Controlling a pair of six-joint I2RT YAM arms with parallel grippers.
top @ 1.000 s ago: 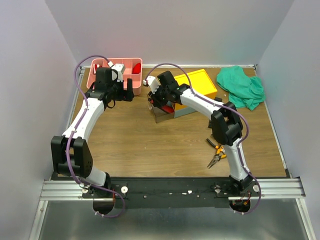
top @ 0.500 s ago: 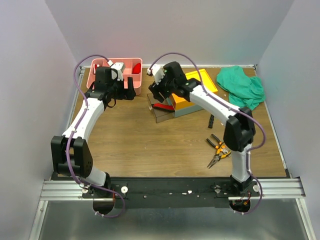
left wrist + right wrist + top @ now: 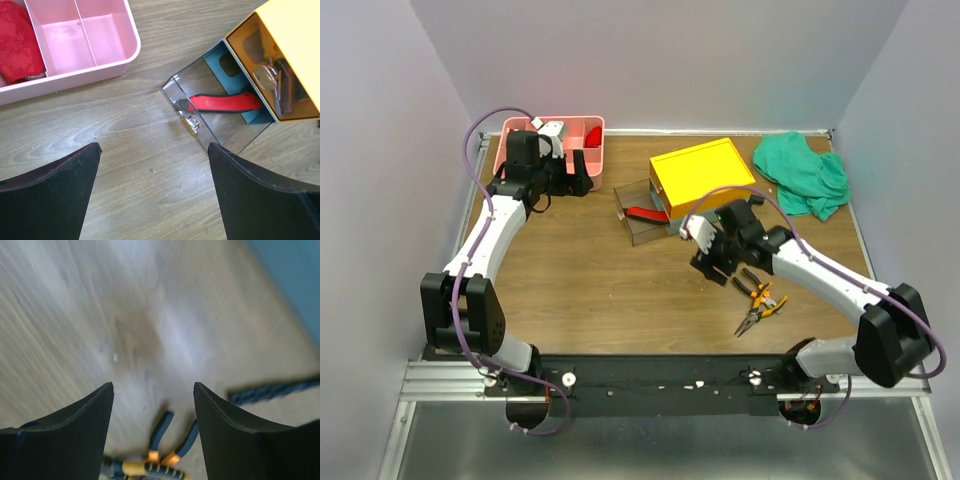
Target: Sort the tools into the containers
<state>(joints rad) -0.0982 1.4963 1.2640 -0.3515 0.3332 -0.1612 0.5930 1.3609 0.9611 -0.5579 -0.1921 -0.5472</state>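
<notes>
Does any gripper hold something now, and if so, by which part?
Nothing is held. The left gripper is open beside the pink tray; the right gripper is open above the pliers, which lie free on the table.

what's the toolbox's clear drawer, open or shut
Open: the clear drawer sticks out from the front of the toolbox, and the red-and-black cutter lies in it, uncovered.
</notes>
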